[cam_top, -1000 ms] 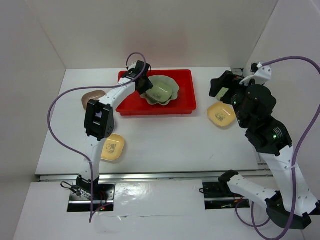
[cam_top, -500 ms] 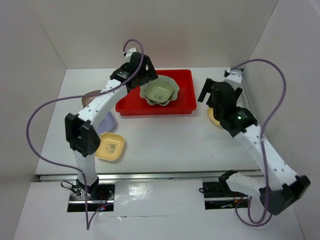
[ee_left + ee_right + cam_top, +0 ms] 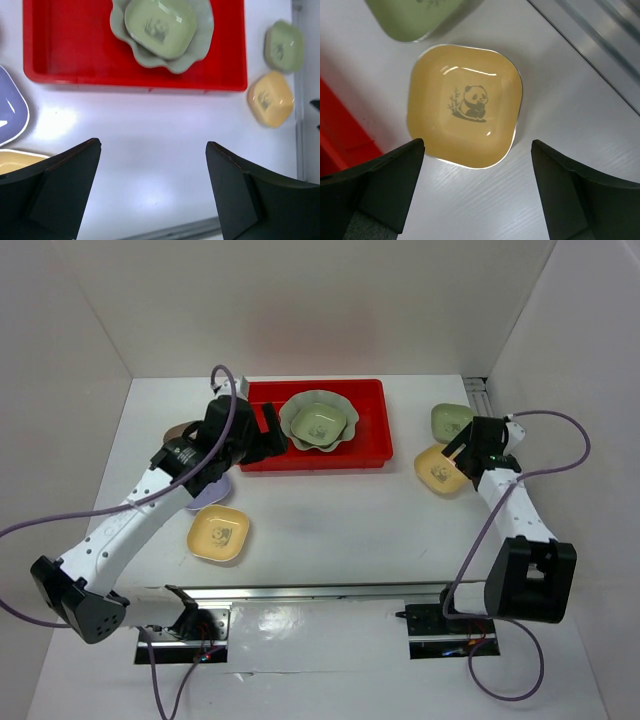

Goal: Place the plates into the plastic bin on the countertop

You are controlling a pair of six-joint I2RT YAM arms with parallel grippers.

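The red plastic bin [image 3: 370, 445] sits at the back of the white countertop [image 3: 330, 510]. It holds the large pale-green scalloped dish [image 3: 291, 412] with a small green dish [image 3: 320, 424] inside it. My left gripper [image 3: 266, 430] is open and empty, raised by the bin's left front; its view shows the bin [image 3: 70, 50] ahead of the open gripper [image 3: 152, 190]. My right gripper [image 3: 463, 448] is open just above a yellow dish [image 3: 440, 470]. In its view this dish [image 3: 465, 112] lies just ahead of the gripper [image 3: 477, 195].
A green dish [image 3: 452, 420] lies behind the right yellow dish. A lavender dish [image 3: 212, 492], a pink-tan dish [image 3: 177, 433] half hidden by the left arm, and a second yellow dish [image 3: 219, 535] lie at the left. A metal rail [image 3: 600, 45] runs along the right edge.
My left arm has drawn back out of the bin toward the left front, leaving the small green dish in the scalloped one. My right arm has stretched out and come down over the right yellow dish.
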